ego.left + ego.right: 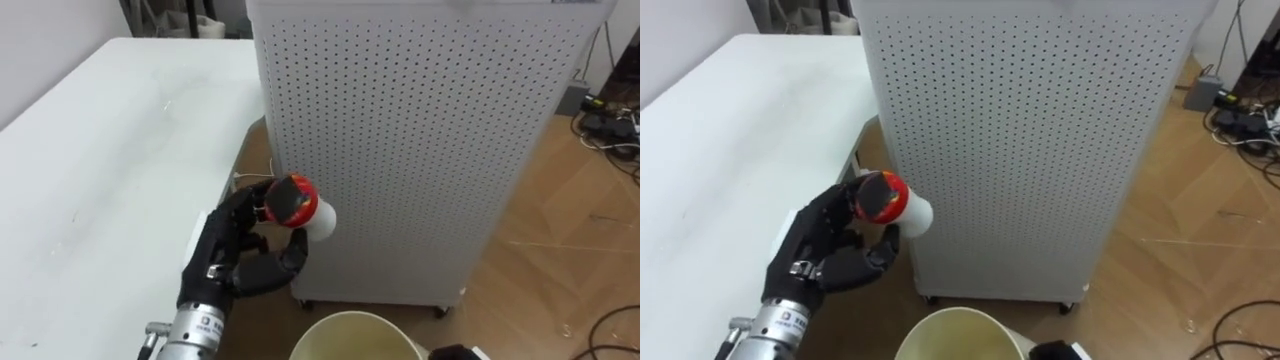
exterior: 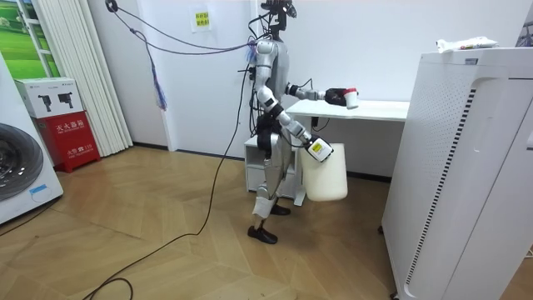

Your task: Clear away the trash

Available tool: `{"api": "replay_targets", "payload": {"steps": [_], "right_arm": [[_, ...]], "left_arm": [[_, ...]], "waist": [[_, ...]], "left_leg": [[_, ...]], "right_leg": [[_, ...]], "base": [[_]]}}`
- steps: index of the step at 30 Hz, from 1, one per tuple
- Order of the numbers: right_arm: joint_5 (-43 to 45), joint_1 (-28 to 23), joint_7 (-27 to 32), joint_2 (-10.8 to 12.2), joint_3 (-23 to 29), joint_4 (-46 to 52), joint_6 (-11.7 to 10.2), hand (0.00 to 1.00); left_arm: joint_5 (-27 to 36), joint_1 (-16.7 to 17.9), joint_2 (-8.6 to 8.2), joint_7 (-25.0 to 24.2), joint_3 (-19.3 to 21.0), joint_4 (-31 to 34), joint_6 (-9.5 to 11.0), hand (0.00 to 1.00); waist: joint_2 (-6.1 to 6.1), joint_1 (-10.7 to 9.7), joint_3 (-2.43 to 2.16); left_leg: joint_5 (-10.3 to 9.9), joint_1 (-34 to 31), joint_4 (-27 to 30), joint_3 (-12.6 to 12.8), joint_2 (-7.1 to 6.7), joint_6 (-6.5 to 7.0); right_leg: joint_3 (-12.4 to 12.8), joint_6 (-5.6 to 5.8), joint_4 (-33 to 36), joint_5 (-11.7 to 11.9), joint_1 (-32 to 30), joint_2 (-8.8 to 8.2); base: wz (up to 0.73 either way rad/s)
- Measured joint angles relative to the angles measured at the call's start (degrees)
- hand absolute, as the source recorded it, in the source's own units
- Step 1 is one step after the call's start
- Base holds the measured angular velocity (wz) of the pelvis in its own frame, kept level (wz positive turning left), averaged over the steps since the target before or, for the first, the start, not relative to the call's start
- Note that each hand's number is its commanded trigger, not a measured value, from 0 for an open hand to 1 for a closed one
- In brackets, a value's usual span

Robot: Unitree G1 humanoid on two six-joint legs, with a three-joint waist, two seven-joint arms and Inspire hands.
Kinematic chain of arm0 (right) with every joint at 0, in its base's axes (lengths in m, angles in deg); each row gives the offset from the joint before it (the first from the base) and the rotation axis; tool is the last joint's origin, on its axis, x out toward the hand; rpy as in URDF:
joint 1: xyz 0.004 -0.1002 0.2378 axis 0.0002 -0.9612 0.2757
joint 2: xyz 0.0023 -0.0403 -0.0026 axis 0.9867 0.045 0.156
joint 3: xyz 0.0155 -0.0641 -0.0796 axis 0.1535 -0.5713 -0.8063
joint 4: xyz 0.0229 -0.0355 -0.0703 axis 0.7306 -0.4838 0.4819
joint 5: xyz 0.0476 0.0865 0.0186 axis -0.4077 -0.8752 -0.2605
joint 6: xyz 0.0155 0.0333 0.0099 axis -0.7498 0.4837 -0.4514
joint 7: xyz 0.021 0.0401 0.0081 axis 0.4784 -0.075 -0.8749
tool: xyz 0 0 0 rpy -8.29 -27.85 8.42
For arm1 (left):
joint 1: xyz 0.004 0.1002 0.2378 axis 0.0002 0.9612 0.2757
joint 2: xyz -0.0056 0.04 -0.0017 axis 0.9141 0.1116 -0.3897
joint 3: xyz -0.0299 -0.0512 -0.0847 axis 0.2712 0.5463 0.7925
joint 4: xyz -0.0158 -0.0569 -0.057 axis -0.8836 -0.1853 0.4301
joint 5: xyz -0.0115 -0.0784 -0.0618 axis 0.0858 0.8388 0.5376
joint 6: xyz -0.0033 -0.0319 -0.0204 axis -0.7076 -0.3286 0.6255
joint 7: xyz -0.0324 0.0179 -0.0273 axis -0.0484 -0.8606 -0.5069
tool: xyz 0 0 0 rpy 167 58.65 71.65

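The left robot hand (image 1: 240, 250) has its fingers curled tight around a red and white cup (image 1: 300, 205). It holds the cup up beside the desk (image 1: 110, 160) edge, in front of a white cabinet with holes (image 1: 420, 140). A cream bin (image 1: 355, 338) is below. The right robot hand (image 2: 319, 150) grips the bin.

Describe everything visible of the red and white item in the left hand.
The small red-and-white container looks like plastic: a red part with a dark patch nearest the palm, a rounded white end pointing down. It is held roughly upright, the black left hand's fingers curled round it, close before the white perforated cabinet.
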Motion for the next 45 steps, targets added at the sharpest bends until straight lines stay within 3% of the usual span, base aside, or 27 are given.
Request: {"api": "replay_targets", "payload": {"steps": [9,13,18,22,24,33,38,45], "right_arm": [[0.1,2.9,-0.7,-1.3,0.0,-0.4,0.0,1.00],[0.1,2.9,0.0,-1.4,0.0,-0.3,-0.1,1.00],[0.0,2.9,0.8,-1.8,0.0,-0.5,-0.8,1.00],[-0.1,2.9,0.7,-1.9,0.0,-1.4,-0.8,1.00],[-0.2,2.9,0.7,-1.9,0.0,-1.4,-0.8,1.00],[-0.2,2.9,0.4,-2.1,0.0,-2.0,-0.8,1.00],[-0.2,3.0,0.2,-2.1,-0.1,-2.7,-0.8,1.00],[0.1,3.2,1.0,-1.5,-0.6,-4.1,-0.3,1.00]], "left_arm": [[0.0,3.0,2.00,-6.8,-2.0,-0.8,-1.7,1.00],[0.0,3.3,3.06,-7.0,-3.4,-0.8,-1.7,1.00],[0.1,3.3,3.06,-7.0,-4.0,-0.8,-1.7,1.00],[0.7,3.6,3.06,-7.0,-4.0,-0.8,-1.6,1.00],[0.7,3.8,3.07,-7.1,-4.0,-0.8,-1.6,0.00],[1.0,4.1,3.05,-9.8,-4.1,-0.8,-1.6,0.00],[4.6,4.1,2.58,-11.4,-4.7,-0.9,-1.6,0.00],[5.2,4.1,2.35,-13.3,-9.3,-2.5,-1.7,0.00]], "waist": [[-0.17,-0.3,0.12],[-0.02,-0.4,0.15],[0.87,-0.6,0.52],[1.17,-0.8,0.48],[1.16,-0.9,0.48],[1.02,-1.6,0.43],[0.68,-1.8,0.45],[0.07,-1.9,0.69]], "left_leg": [[0.0,-2.3,0.1,0.4,0.15,0.02],[0.0,-2.5,0.2,0.4,0.05,0.02],[0.0,-2.5,0.1,0.4,0.05,0.02],[0.0,-2.6,0.0,0.5,0.06,0.03],[0.0,-2.6,0.0,0.6,0.01,0.03],[0.0,-2.9,0.0,0.7,-0.14,0.04],[0.0,-2.9,0.0,0.7,-0.14,0.04],[0.0,-3.1,0.1,0.7,-0.10,0.04]], "right_leg": [[0.0,0.00,0.9,0.0,-2.8,-0.05],[-0.3,0.01,0.9,0.0,-3.0,-0.18],[-0.5,0.01,0.9,0.0,-3.0,-0.21],[-0.5,0.02,0.9,0.0,-3.2,-0.27],[-0.4,0.03,0.9,0.0,-3.2,-0.33],[-0.1,0.17,1.0,-0.1,-3.7,-0.47],[0.0,0.17,1.2,-0.1,-3.9,-0.55],[0.2,0.18,1.2,-0.1,-4.0,-0.42]], "base": [[-0.02],[0.00],[0.00],[0.00],[-0.02],[-0.01],[-0.01],[0.00]]}}
